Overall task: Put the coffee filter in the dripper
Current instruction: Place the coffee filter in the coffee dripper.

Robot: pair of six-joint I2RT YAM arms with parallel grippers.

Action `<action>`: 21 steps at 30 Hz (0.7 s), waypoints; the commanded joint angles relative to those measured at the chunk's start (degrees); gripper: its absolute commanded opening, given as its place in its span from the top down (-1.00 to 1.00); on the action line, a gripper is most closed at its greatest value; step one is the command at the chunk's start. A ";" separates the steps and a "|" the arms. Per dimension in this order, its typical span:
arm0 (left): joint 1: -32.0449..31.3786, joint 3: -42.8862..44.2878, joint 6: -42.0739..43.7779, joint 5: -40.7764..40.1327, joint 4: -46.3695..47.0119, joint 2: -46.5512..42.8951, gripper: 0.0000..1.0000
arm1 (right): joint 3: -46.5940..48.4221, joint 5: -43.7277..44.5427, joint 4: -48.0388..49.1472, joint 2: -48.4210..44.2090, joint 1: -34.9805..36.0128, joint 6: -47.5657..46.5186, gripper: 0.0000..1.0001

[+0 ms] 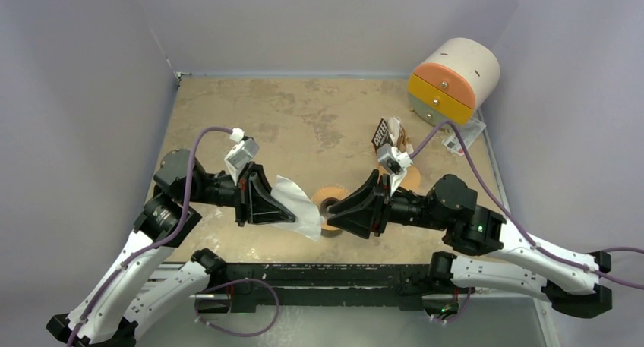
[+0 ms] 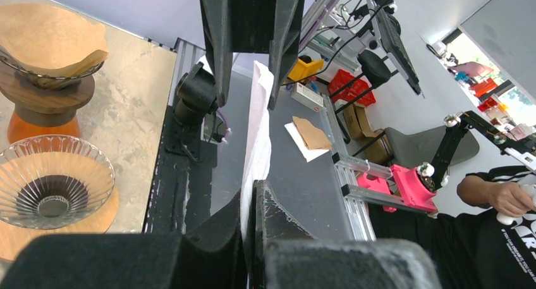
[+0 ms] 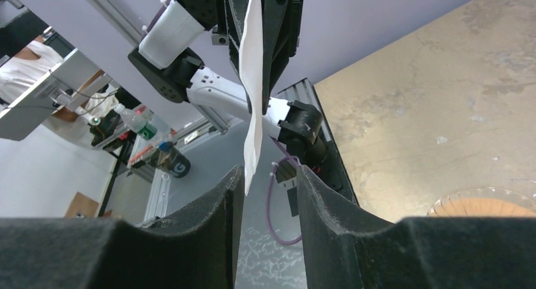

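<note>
One white coffee filter [image 1: 302, 212] sat pinched edge-on in the fully closed left claw [image 1: 287, 210], its long axis pointing toward the glass dripper [image 1: 330, 206] just beside it. The right claw [image 3: 268, 172] was partly open around the filter's tip, holding nothing. Two drippers in all; the second dripper [image 2: 45, 86], beyond, held a brown filter [image 2: 47, 30].

Quick headcount: two arms, left arm [image 1: 152, 233] and right arm [image 1: 486, 233]. Two drippers, the near dripper [image 2: 54, 188] and the far dripper [image 2: 47, 80] up on a stand. Two filters too, one white filter [image 1: 300, 206] and one brown filter [image 2: 50, 36]. After that it's all singles: one coffee bag [image 1: 382, 133], one round drawer box [image 1: 454, 80], one clear packet [image 1: 465, 134].
</note>
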 commanded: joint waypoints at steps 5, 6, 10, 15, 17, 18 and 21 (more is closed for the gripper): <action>-0.14 2.51 0.83 0.87 0.65 -1.20 1.00 | 1.15 -3.54 5.93 3.07 0.06 0.07 0.22; -0.17 2.56 0.79 0.90 0.69 -1.30 1.00 | 1.23 -3.54 6.10 3.17 0.06 0.10 0.22; -0.20 2.39 0.61 1.08 0.70 -1.53 1.00 | 1.24 -3.34 6.40 3.01 0.09 0.12 0.23; -0.16 2.17 0.43 1.24 1.22 -1.49 1.00 | 1.24 -3.50 6.99 3.01 0.06 0.04 0.24; -0.12 2.05 0.40 1.07 1.22 -1.38 1.00 | 1.43 -4.00 7.73 3.64 0.06 0.11 0.24; -0.12 2.04 0.36 0.93 1.22 -1.42 1.00 | 1.63 -4.08 8.00 3.90 0.06 0.07 0.24; -0.16 2.09 0.62 0.14 0.70 -1.35 1.00 | 2.06 -4.15 8.96 5.00 0.06 0.14 0.24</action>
